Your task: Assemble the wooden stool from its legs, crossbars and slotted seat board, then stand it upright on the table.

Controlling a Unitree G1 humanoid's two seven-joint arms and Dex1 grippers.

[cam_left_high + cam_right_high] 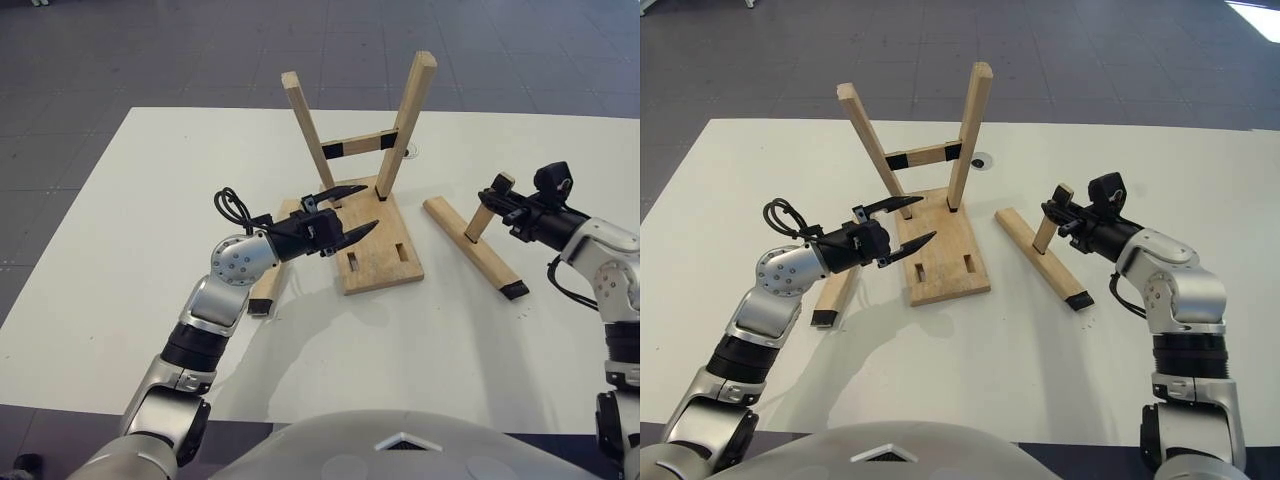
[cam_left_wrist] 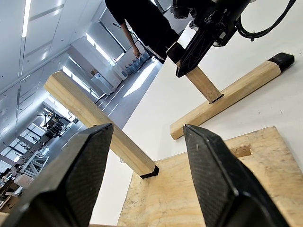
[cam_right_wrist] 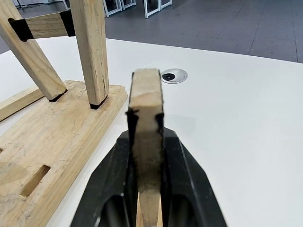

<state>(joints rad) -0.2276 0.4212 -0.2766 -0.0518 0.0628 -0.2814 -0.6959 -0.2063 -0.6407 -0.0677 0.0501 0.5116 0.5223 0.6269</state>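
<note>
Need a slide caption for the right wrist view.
Right gripper shut on a crossbar, facing the slotted seat board with two legs standing in it.

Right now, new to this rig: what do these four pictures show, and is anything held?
A two-armed robot works at a white table. Two pictures look down from its head, two from its wrists. The seat board lies flat, two legs standing in it, joined by a crossbar. The left hand hovers open over the board. The right hand is shut on a short bar fixed to a third leg lying right of the board. A fourth leg lies left.
</note>
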